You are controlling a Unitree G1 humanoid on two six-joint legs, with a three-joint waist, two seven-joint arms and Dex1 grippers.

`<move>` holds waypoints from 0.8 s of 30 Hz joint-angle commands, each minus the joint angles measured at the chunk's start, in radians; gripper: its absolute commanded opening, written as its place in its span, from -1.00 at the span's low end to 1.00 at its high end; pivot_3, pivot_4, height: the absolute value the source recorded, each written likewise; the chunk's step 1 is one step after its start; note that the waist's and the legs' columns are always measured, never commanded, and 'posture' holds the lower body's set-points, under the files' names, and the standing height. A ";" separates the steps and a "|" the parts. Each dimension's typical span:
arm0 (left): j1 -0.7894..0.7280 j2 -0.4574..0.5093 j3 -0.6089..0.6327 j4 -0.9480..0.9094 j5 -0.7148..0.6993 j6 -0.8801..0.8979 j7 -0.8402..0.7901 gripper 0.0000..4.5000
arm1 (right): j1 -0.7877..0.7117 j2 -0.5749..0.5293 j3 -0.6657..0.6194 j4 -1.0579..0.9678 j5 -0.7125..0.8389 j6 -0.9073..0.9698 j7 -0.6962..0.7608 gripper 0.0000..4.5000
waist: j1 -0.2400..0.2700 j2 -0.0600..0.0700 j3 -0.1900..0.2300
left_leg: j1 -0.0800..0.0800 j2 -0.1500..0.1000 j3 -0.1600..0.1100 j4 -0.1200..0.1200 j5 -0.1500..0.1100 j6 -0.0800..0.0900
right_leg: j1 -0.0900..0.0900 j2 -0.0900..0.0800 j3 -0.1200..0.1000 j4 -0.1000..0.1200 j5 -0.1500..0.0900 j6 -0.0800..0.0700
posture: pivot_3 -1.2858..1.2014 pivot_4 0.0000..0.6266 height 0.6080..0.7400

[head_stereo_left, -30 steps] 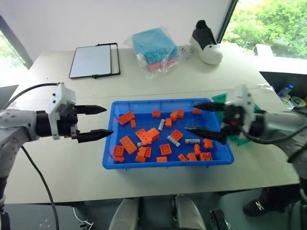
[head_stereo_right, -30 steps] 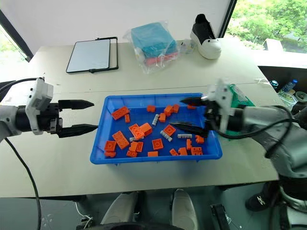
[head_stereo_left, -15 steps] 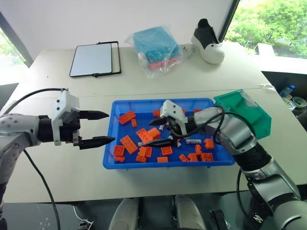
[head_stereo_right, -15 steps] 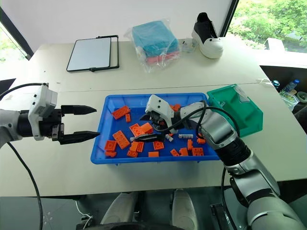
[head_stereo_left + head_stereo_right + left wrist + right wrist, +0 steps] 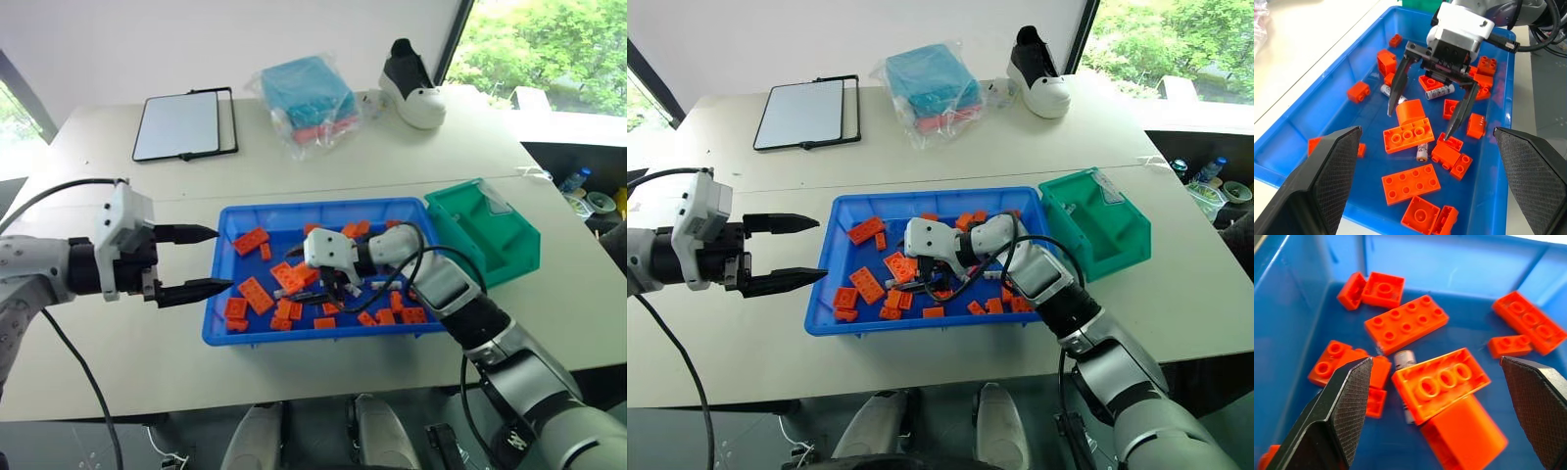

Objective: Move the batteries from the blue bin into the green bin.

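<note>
Left eye view: blue bin at centre of the surface, long axis running left to right, strewn with orange bricks. Green bin touching its right end, cut-away front turned toward the blue bin. Right pincer down inside the blue bin, spread wide, pointing left. Left pincer beside the bin's left wall, above the surface, spread, gripping nothing.

Right eye view: same layout; tablet, teal bagged bundle and shoe along the far edge.

Left wrist view: batteries on the bin floor among bricks — one behind the right pincer's fingers, one beside a finger, one near its tips, end-on to the lens.

Right wrist view: battery half under a tilted brick, between the spread fingers, untouched
</note>
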 commanded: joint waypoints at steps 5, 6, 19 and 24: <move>-0.043 0.019 0.014 0.012 0.006 -0.020 0.004 1.00 | 0.010 -0.001 -0.030 0.006 -0.093 -0.174 -0.020 0.91 | 0.000 0.000 0.000 | 0.000 0.000 0.000 0.000 0.000 0.000 | 0.000 0.000 0.000 0.000 0.000 0.000 | 0.03 -0.52 0.87; -0.046 0.019 0.011 0.015 0.009 -0.022 0.002 1.00 | 0.014 -0.002 -0.032 0.006 -0.101 -0.184 -0.021 0.91 | 0.000 0.000 0.000 | 0.000 0.000 0.000 0.000 0.000 0.000 | 0.000 0.001 0.000 0.000 0.000 0.000 | 0.03 -0.52 0.87; -0.113 0.022 -0.042 0.029 0.009 -0.007 -0.020 1.00 | 0.042 0.008 -0.037 0.031 -0.200 -0.273 -0.075 0.91 | -0.001 0.000 0.000 | 0.000 0.000 0.000 0.000 0.000 0.000 | 0.000 0.001 0.000 0.000 0.000 0.000 | 0.03 -0.52 0.87; -0.091 0.030 -0.041 0.011 0.006 -0.001 -0.041 1.00 | 0.062 0.027 -0.038 0.024 -0.209 -0.281 -0.088 0.07 | -0.001 0.000 0.000 | 0.000 0.000 0.000 0.000 0.000 -0.001 | 0.000 0.001 0.001 0.000 0.000 0.000 | 0.03 -0.52 0.87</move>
